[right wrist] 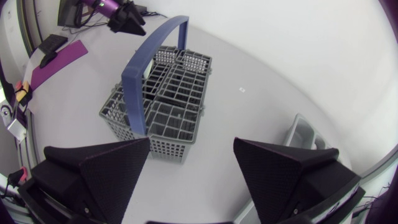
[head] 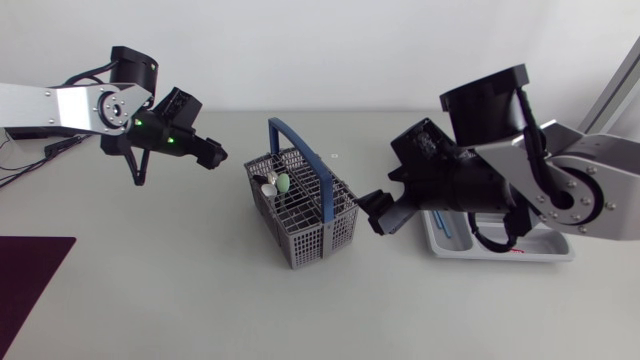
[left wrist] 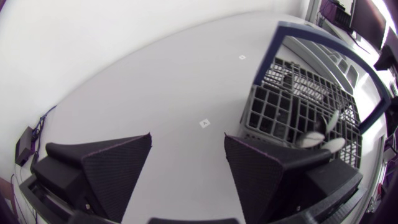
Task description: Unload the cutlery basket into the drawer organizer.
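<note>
Stretching under everything is a pale grey tabletop (head: 180, 300), matte and plain. A dark purple mat (head: 30, 285) lies on its near left corner, and a small pale square marker (head: 335, 157) sits on the surface just beyond the basket.

The cutlery basket (head: 318, 245), a grey plastic lattice with a blue arched handle (head: 298, 150), stands upright near the middle of the tabletop, turned at an angle. In its left rear compartments a few pieces of cutlery (head: 275, 183) stick up with white and pale green rounded ends. They look like spoons, though they are too small to be sure.

The drawer organizer (head: 550, 250), a shallow white tray, lies to the right of the basket and apart from it. The right arm (head: 500, 180) hides much of it from above.

The left gripper (head: 215, 155) hangs above the tabletop to the left of the basket, its fingers (left wrist: 118, 171) spread wide with nothing between them. The right gripper (head: 380, 215) hangs between the basket and the organizer, close to the basket's right side. Its fingers (right wrist: 112, 177) also stand wide apart and hold nothing, with the basket just ahead of them.
</note>
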Action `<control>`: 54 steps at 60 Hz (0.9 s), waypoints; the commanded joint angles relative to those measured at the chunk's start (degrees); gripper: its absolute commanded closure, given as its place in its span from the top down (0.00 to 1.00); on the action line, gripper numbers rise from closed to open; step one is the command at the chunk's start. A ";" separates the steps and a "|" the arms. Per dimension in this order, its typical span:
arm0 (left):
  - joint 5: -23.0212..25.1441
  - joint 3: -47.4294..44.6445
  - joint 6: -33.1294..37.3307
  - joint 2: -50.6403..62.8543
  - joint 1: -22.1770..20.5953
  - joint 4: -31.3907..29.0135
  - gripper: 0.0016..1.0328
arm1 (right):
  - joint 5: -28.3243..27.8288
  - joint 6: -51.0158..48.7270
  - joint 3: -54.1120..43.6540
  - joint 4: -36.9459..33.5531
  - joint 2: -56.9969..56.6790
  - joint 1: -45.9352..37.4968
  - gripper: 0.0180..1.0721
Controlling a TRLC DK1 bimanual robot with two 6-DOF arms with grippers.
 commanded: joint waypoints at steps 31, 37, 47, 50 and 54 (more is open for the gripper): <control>4.37 6.79 -2.72 11.29 -2.94 3.51 0.56 | -0.07 1.40 -4.70 6.53 11.42 2.11 0.53; 4.89 5.99 -2.02 11.29 -2.58 3.25 0.33 | -1.13 1.49 -5.32 8.64 11.33 2.02 0.22; 7.88 5.38 -1.84 11.55 -2.85 0.35 0.27 | -2.53 2.45 -3.65 9.43 14.59 1.93 0.12; 8.94 4.76 -0.96 11.29 -3.38 -0.53 0.26 | -2.53 2.54 -2.95 9.61 15.46 1.84 0.11; 9.82 3.88 -0.08 10.58 -3.90 -1.50 0.26 | -2.53 2.72 -2.51 10.58 15.99 1.58 0.11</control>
